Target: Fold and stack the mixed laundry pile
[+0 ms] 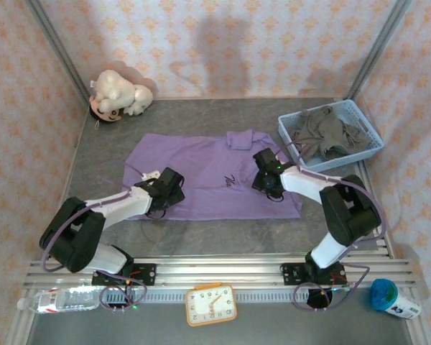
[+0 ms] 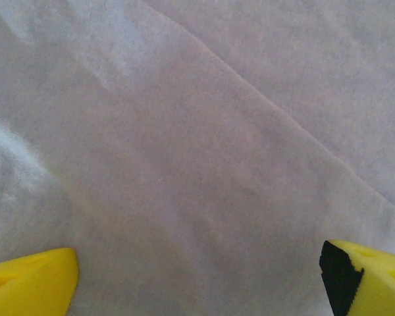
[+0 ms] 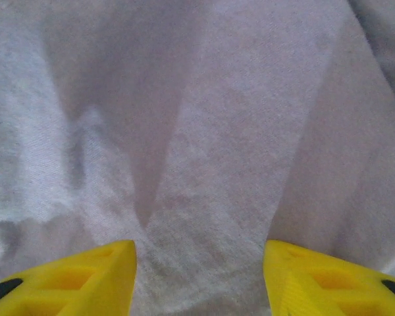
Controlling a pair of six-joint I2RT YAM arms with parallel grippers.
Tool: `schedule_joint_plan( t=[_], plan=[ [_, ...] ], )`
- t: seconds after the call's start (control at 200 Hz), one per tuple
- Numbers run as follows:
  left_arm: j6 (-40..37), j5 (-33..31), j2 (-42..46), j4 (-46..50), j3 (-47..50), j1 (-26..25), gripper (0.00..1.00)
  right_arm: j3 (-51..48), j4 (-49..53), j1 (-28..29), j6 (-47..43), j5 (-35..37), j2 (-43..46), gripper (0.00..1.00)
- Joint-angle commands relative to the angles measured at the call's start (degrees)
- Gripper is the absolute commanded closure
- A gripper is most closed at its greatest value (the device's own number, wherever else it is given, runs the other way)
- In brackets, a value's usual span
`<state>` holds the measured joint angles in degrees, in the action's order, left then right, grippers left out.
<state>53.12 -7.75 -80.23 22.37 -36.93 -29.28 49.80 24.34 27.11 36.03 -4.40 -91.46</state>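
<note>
both jaws apart over the lilac shirt

left jaws: standing wide apart, nothing between them. the yellow pads [image 2: 33, 283] are sitting at the two lower corners of the left wrist view. the lilac shirt [image 2: 197, 145] is lying smooth beneath, with one long diagonal crease running across it. cannot tell whether the tips are touching the cloth.

right jaws: also standing apart and gripping nothing. their yellow fingertips [image 3: 85, 280] are hanging close over the same shirt, where soft folds are fanning out between them.

from above, the left arm [image 1: 122, 201] is reaching over the shirt's near left part. the right arm [image 1: 309, 183] is coming in on its right side, just right of the small chest logo [image 1: 230, 181].

the lilac shirt is lying spread out in the middle of the grey surface [image 1: 201, 118], collar [image 1: 241, 138] pointing to the right.

the dark grey-olive shirt [image 1: 327, 133] is lying bunched inside the light blue basket [image 1: 373, 136] at the far right, near the lilac shirt's right shoulder.

a white plush toy [image 1: 118, 93] is lying in the far left corner.

along the near rail, a water bottle [image 1: 57, 298] is lying at the left, an orange clock [image 1: 210, 305] is sitting in the middle, and a blue-lidded container [image 1: 391, 298] is sitting at the right.
</note>
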Motion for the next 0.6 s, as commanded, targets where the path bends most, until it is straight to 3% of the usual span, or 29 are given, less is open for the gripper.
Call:
schedule_joint_plan(
  t=[0.0, 0.195, 0.365, 0.595],
  plan=[
    [2.7, 0.8, 5.1, 6.3, -0.4, -1.2, 0.04, 0.9, 5.7, 0.0, -0.8, 0.1, 4.9, 0.42],
    [-4.6, -7.9, 7.1, 6.0, -10.3, 1.5, 0.01, 11.6, 5.3, -0.9, -5.0, 1.1, 4.2, 0.39],
    [-10.5, -5.6, 0.9, -3.4, -14.6, 8.8, 0.02, 20.2, -0.5, -3.0, -5.4, 0.2, -4.3, 0.41],
    [-16.9, -2.5, -12.8, -6.6, -22.3, 12.8, 0.03, 31.5, -3.8, -5.8, -4.8, -1.9, -18.7, 0.43]
  ],
)
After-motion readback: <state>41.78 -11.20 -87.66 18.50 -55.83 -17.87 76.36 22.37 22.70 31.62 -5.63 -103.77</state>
